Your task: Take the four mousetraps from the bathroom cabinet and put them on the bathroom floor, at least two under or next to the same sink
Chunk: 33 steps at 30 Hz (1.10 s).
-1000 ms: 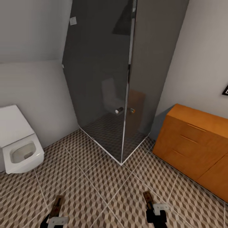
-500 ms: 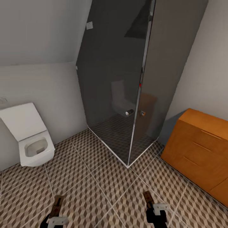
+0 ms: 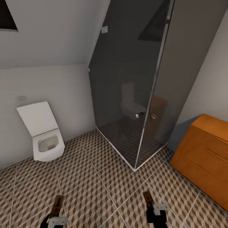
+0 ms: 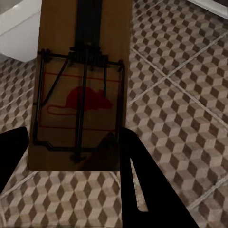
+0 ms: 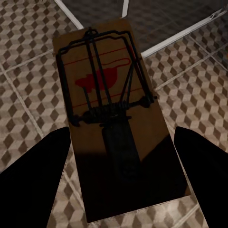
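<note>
Each gripper has a mousetrap in it. In the left wrist view, the left mousetrap [image 4: 78, 90] sits between the two dark fingers [image 4: 142, 190] of the left gripper [image 4: 71, 161], and its near end is tucked in between them, so the gripper is closed on the trap. The board sticks straight out past the fingertips, with the wire bars and a red mouse picture facing up. In the right wrist view, the right mousetrap [image 5: 116, 128] lies between the two dark fingers [image 5: 33, 180] of the right gripper [image 5: 128, 190]; the fingers sit wider than the board there, and I cannot tell if they touch it. In the head view, the left gripper [image 3: 54, 218] and the right gripper [image 3: 155, 215] are low and near the robot, one on each side, and both point forward with a trap [image 3: 57, 204] [image 3: 147, 199] poking out flat above the bathroom floor [image 3: 104, 186] with its cube tiles. Ahead stands a dark glass shower [image 3: 139, 95]. A white toilet [image 3: 44, 136] hangs on the wall to the left. The orange-brown cabinet [image 3: 205, 152] stands to the right, against the wall, with its drawers shut
</note>
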Motion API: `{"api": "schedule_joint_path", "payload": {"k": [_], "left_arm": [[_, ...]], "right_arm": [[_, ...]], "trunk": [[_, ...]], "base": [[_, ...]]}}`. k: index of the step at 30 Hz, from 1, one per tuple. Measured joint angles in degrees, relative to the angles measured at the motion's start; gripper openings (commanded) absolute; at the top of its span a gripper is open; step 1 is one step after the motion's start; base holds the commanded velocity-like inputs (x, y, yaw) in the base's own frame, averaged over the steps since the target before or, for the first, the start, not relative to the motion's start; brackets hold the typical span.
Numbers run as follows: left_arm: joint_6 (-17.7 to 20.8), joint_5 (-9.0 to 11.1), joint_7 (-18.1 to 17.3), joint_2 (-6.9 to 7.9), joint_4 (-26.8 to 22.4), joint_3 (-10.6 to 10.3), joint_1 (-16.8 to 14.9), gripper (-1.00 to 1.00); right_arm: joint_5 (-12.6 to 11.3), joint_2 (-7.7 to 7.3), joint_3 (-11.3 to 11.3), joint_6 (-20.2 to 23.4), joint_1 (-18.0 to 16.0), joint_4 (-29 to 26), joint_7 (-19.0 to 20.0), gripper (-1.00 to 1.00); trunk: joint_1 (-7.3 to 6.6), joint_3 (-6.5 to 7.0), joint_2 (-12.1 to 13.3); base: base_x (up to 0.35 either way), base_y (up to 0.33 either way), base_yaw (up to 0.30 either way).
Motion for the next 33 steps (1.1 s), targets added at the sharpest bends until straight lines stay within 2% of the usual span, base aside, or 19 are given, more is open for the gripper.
{"api": "schedule_joint_path", "payload": {"k": [33], "left_arm": [[0.0,0.0,0.0,-0.39,0.0,0.0,0.0,-1.00]], "right_arm": [[0.0,0.00,0.0,0.0,0.0,0.0,0.0,-1.00]], "trunk": [[0.00,2.31,0.0]], "base": [[0.000,0.000,0.216]]}}
